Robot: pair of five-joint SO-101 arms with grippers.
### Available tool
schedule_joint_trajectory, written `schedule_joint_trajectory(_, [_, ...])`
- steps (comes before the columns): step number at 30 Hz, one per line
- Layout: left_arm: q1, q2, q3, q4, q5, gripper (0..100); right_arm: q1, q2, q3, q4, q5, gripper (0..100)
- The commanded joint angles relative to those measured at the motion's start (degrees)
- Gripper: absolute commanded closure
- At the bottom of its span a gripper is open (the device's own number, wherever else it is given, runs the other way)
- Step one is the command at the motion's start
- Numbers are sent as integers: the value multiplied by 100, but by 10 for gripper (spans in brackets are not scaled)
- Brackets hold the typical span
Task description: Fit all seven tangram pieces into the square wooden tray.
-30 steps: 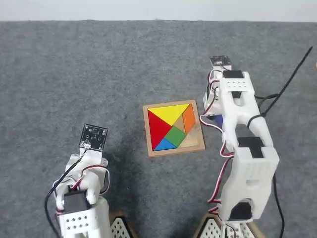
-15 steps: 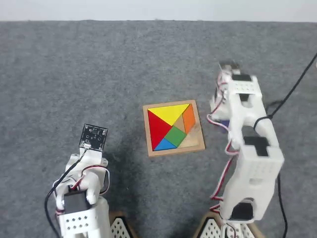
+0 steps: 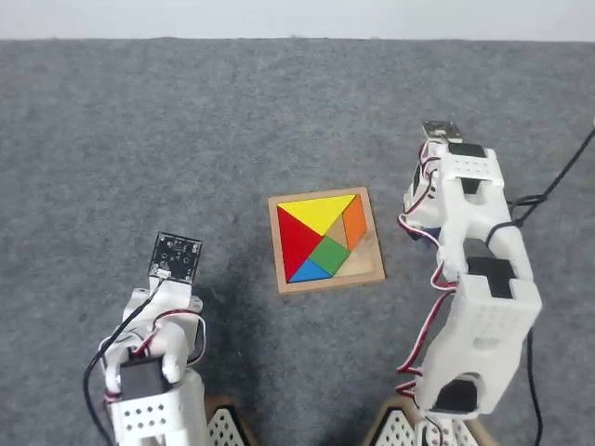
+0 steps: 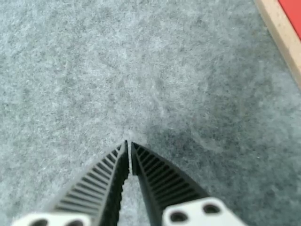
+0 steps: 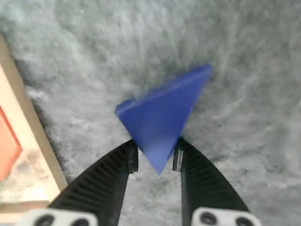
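Fingers of the right gripper [image 5: 155,157] pinch a corner of the blue triangle [image 5: 162,115], beside the tray [image 5: 29,129]. The left gripper [image 4: 128,147] is pressed together.

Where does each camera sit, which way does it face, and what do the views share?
High view: fixed overhead, looking down on grey mat, wooden tray, both arms.
Left wrist view: on the left wrist, looking past the shut left gripper at mat.
Right wrist view: on the right wrist, looking past the right gripper clamping the blue triangle.
Shared: the tray's rim appears in all three.
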Motion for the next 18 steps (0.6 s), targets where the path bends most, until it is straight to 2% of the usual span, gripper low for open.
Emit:
schedule_joint_trajectory(1, [-44,-114,-40,26,-79,988,180,-919,-123,119,79,850])
schedule_joint_trajectory(7, [-44,-114,-40,26,-79,988,-426,-1543,88,4,-642,850])
schedule_joint_trajectory(14, [-44,-114,-40,26,-79,988,-646,-866,158,-1077,-2532,850])
schedule_joint_trajectory(18, [-44,-114,-40,26,-79,988,-690,-470,158,-1560,-3288,850])
